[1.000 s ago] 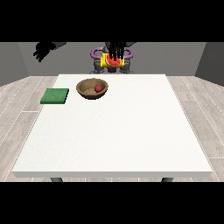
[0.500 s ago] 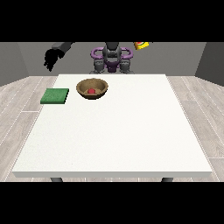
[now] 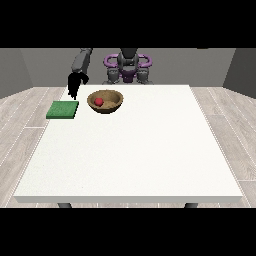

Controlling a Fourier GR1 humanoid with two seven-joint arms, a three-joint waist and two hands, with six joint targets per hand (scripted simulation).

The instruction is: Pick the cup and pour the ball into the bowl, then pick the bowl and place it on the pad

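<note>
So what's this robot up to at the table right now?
The red ball already lies in the wooden bowl, which sits on the white table beside the green pad, not on it. The hand at the view's left hangs above the pad's far edge, holding nothing. No cup is in view. Moving the bowl onto the pad is not yet done.

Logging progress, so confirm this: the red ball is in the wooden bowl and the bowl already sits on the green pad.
Not quite. The front view shows the red ball in the wooden bowl, but the bowl stands on the white table beside the green pad, not on it.
</note>
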